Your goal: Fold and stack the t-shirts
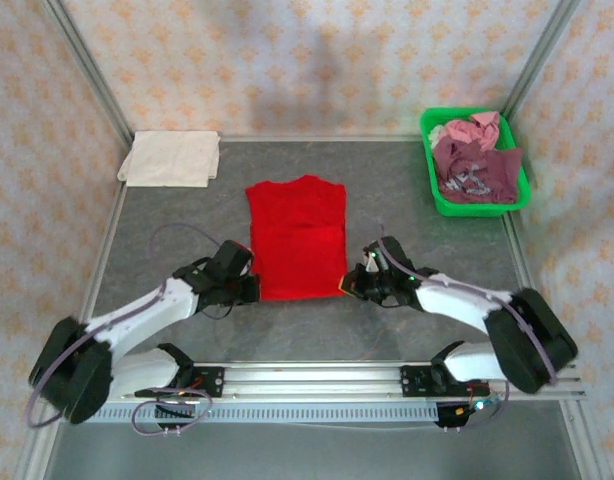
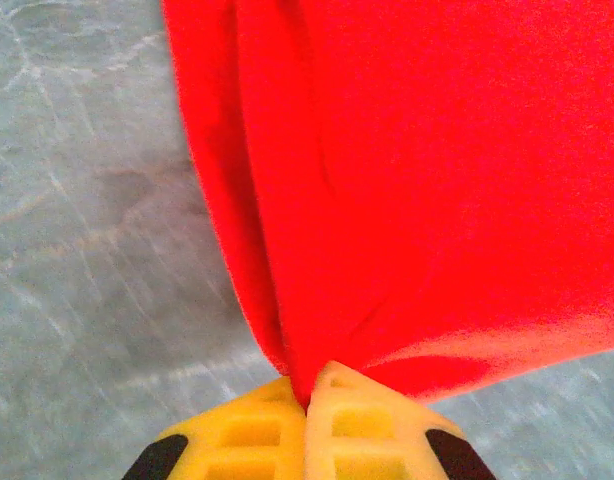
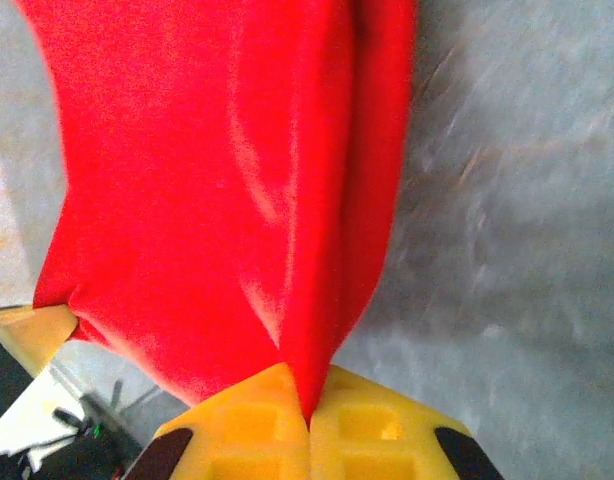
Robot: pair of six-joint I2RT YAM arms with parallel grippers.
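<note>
**Both Near Corners Pinched: Slip and Skew to Be Guarded Against**

The red t-shirt [image 1: 297,235] is laid flat mid-bench. Its near hem is clenched at one corner by the left tool [image 2: 309,400] and at the other by the right tool [image 3: 309,405]. A folded cream t-shirt [image 1: 172,158] is set at the far left of the bench [image 1: 187,220]. A maroon t-shirt [image 1: 477,172] and a pink t-shirt [image 1: 479,128] are heaped in the green basket [image 1: 472,209]. Only a thin bite of cloth appears to be held by each tool, so a corner could be lost if the lift is jerked. A skewed fold would be caused by uneven travel of the two arms.
</note>
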